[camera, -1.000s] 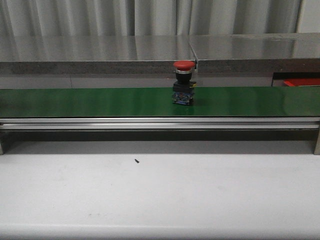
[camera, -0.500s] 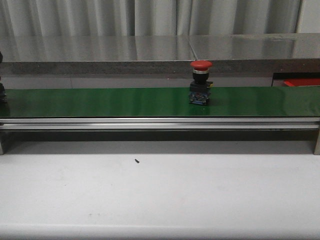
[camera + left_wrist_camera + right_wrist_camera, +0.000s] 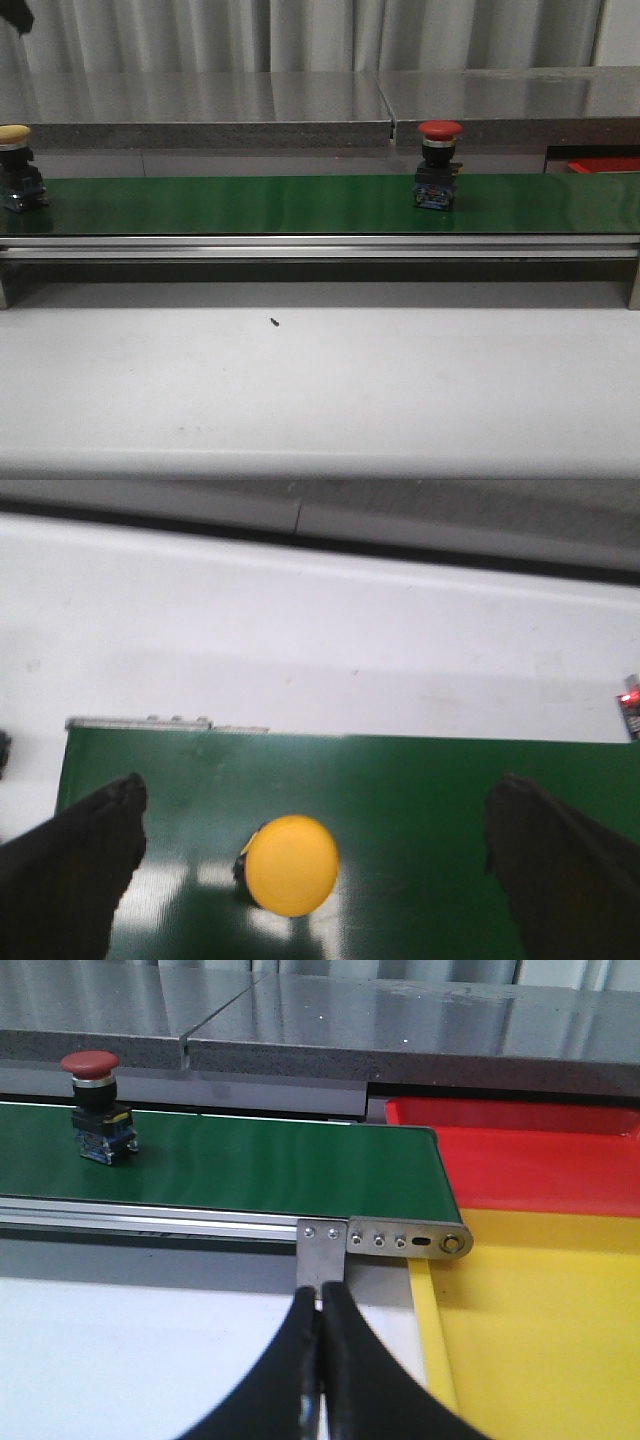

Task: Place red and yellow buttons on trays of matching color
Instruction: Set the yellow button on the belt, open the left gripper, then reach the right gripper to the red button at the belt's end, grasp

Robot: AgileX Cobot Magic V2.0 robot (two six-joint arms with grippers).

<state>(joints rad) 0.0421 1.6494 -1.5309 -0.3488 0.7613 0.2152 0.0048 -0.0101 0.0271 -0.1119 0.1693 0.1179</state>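
- The yellow button (image 3: 15, 167) stands upright at the far left end of the green conveyor belt (image 3: 250, 205), its cap facing up.
- The left gripper (image 3: 310, 880) hangs over that end of the belt with its jaws spread wide; the button sits between the two fingers (image 3: 75, 865), touching neither. It holds nothing.
- The step in hand looks like the pick of the yellow button: the next move calls for a descent around the cap and a closing of the jaws, timed well if the belt carries the button along.
- The red button (image 3: 439, 165) stands upright right of the belt's middle.
- Past the belt's right end lie the red tray (image 3: 540, 1155) and, nearer, the yellow tray (image 3: 540, 1320).
- The right gripper (image 3: 320, 1360) waits in front of the belt's right end, fingers pressed together and empty.
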